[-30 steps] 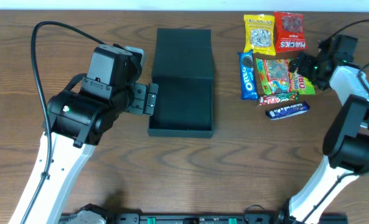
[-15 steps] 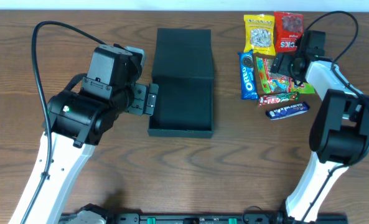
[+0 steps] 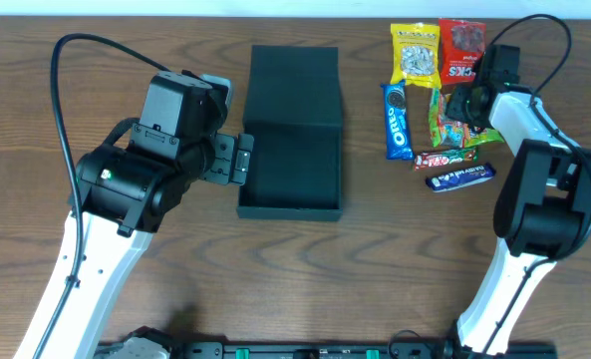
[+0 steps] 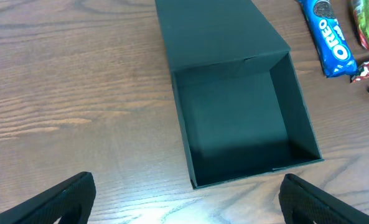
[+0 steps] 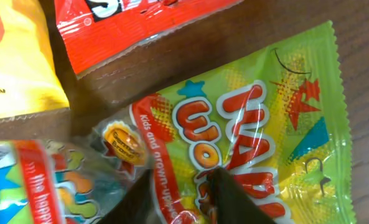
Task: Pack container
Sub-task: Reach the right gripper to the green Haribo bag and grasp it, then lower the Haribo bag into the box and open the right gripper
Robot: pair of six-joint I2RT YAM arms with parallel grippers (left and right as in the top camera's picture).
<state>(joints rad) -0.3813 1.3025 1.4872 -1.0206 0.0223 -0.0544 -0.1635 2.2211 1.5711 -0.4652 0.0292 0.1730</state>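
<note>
The container (image 3: pixel 291 204), a shallow black box, lies open at the table's middle with its lid (image 3: pixel 295 85) folded back; nothing shows inside it. My left gripper (image 3: pixel 243 158) hovers open at the box's left wall. In the left wrist view the container (image 4: pixel 183 137) fills the centre beyond my open left gripper (image 4: pixel 187 208). My right gripper (image 3: pixel 461 108) is down among the snacks, shut on a bunched fold of a green gummy packet (image 3: pixel 441 125). In the right wrist view the right gripper (image 5: pixel 184 193) pinches that green packet (image 5: pixel 277 124).
Around the green packet lie a yellow packet (image 3: pixel 416 52), a red packet (image 3: pixel 462 50), a blue Oreo pack (image 3: pixel 397 120), a red chocolate bar (image 3: pixel 444 158) and a dark blue bar (image 3: pixel 459 178). The yellow packet (image 5: pixel 10 62) and red packet (image 5: pixel 122 25) sit close above the right jaws.
My right arm swung left over the snacks and its jaws closed on the green packet, which now looks narrower and bunched. The left arm and the container have not moved.
</note>
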